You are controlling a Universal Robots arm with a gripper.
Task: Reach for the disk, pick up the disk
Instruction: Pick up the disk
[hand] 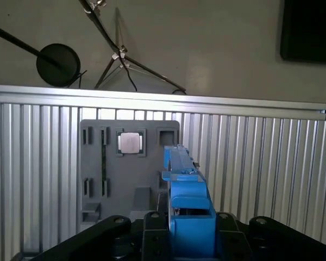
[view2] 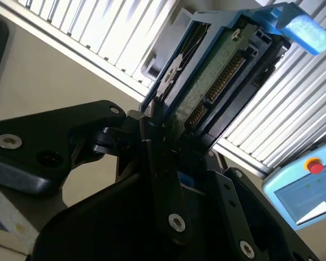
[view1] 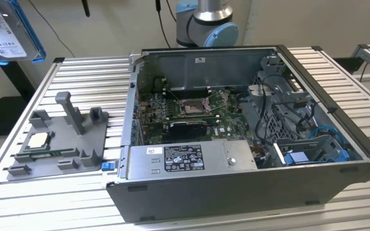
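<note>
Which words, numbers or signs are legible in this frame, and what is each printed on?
No text can be read in these views.
White label on the disk: print too small to read.
Black-and-white sticker on the grey metal box: blurred, unreadable.
Small white sticker inside the computer case: unreadable.
Screen of the blue pendant: no legible characters.

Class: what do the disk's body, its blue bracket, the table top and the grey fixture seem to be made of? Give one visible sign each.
The disk: body likely metal, with a dull silver sheen under its white label. Its blue bracket: plastic, going by the even saturated colour and moulded edges. The table top: probably aluminium, shown by its bright ribbed slats. The grey fixture: likely plastic, being matte, uniformly grey and blocky.
</note>
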